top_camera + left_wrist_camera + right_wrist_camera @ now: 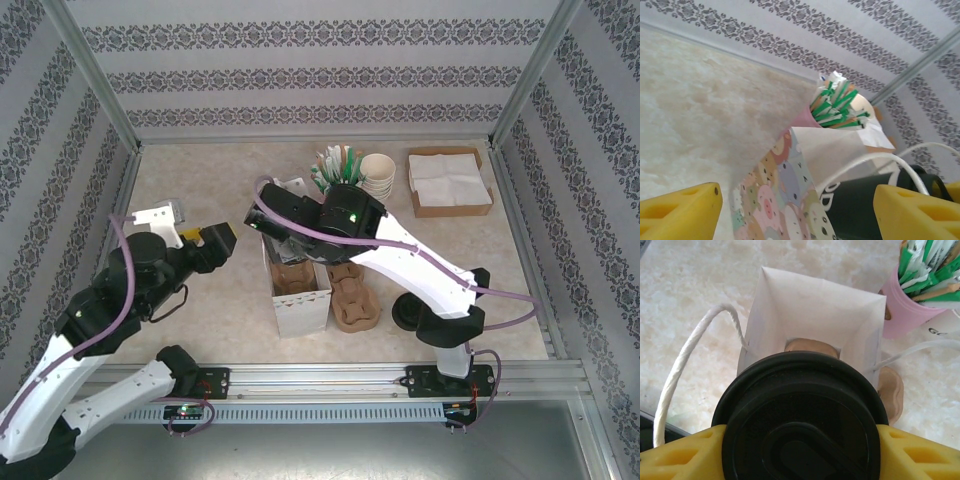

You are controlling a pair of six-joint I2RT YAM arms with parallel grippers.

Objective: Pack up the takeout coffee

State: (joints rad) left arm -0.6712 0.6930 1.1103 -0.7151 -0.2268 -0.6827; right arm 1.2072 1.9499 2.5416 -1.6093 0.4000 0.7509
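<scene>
While our right gripper (800, 452) is clenched on the black-lidded coffee cup (800, 405), we judge it best to lower it slowly and straight. It should stay upright and centred over the mouth of the paper bag (805, 300), aimed at a pocket of the brown carrier (812, 346) at the bottom. Our left gripper (797, 212) hangs released beside the bag, holding nothing. The cup looks dark, its glossy lid seated flat, and it sits just above the opening.
</scene>
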